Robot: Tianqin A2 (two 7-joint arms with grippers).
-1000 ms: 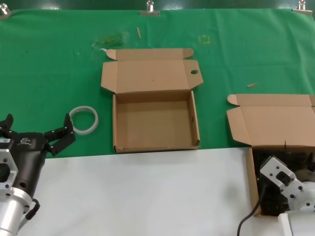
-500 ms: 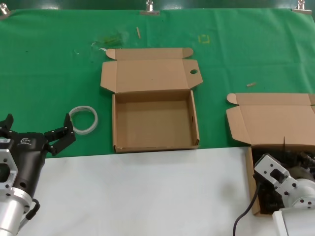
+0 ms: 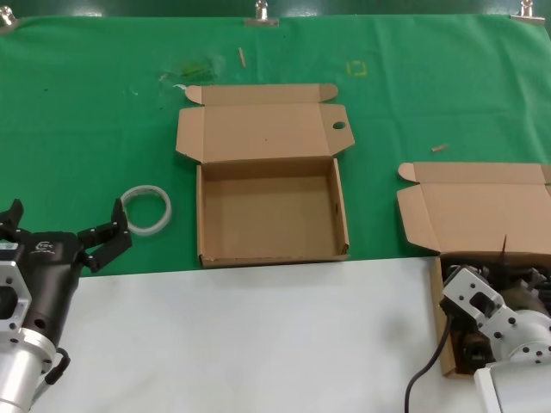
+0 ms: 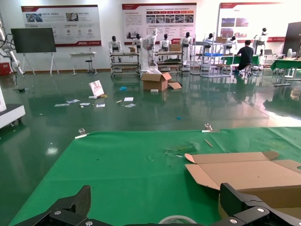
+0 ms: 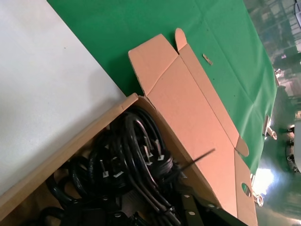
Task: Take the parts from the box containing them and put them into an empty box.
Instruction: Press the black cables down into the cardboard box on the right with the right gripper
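The empty box (image 3: 343, 215) stands open in the middle of the green cloth, its lid folded back. The box containing the parts (image 3: 444, 344) sits at the near right, lid (image 5: 188, 108) open. Black cords (image 5: 136, 155), each a bundle with a plug end, fill it; in the head view only a dark patch of them (image 3: 521, 277) shows. My right gripper (image 5: 146, 212) is down inside this box, closing, with a cord bundle running between its fingers. In the head view its wrist covers most of the box, with the right gripper (image 3: 495, 292) sunk among the cords. My left gripper (image 3: 67, 217) waits open at the near left.
A white ring of tape (image 3: 146, 209) lies on the cloth just past the left gripper (image 4: 157, 207), left of the empty box. The white table surface (image 3: 258, 335) runs along the near side. Small scraps lie at the far edge of the cloth.
My right wrist has shifted left and slightly farther from me over the box of cords, turning as it went. The left arm and both boxes have not moved.
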